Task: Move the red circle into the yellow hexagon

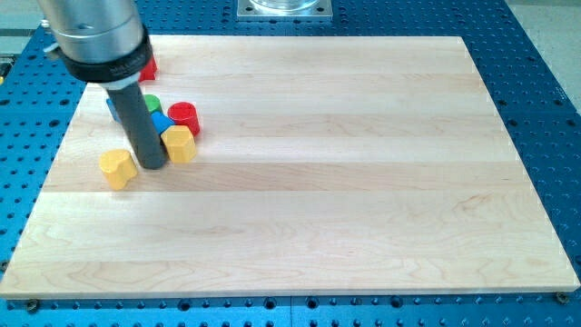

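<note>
— Looking at the rod first: where do we have it?

— We have my tip (152, 166) down on the wooden board (363, 182), in the view's upper-left part. It is a plain dark rod with nothing to open or close, and it grips nothing. It stands between two yellow blocks: the yellow hexagon (181, 143) just to the view's right of it, touching or very nearly so, and a yellow block (118, 168) of less clear shape a little apart on the view's left.

— And the red circle?

— We see the red circle (184, 116) just above the yellow hexagon, toward the view's top and slightly right. The two look to be touching or almost touching; we cannot tell which. My tip is not against the red circle.

— What else crowds that corner?

— We see a blue block (162, 123) wedged beside the rod, between the red circle and the hexagon's upper-left side, a green block (152, 103) just above it, and another blue piece (113, 107) peeking out on the rod's left. A second red block (148, 66) sits higher up, mostly hidden by the arm's grey housing (95, 41).

— The surroundings?

— We see the pale board resting on a blue perforated table (545, 109), with a metal mounting plate (284, 8) at the view's top edge.
</note>
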Available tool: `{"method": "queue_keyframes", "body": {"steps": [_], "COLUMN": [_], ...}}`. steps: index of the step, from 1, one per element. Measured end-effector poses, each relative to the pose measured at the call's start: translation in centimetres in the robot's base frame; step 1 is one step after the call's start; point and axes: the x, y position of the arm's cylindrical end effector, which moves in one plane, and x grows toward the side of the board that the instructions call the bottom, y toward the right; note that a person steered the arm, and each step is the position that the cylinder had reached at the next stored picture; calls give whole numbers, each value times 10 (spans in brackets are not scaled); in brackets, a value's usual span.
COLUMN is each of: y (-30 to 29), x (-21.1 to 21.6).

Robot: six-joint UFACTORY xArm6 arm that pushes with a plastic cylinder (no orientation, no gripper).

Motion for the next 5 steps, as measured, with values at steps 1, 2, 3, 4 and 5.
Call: {"method": "queue_keyframes", "body": {"steps": [1, 2, 3, 4, 5], "y": [22, 29, 27, 27, 30], "x": [0, -14, -40, -64, -42]}}
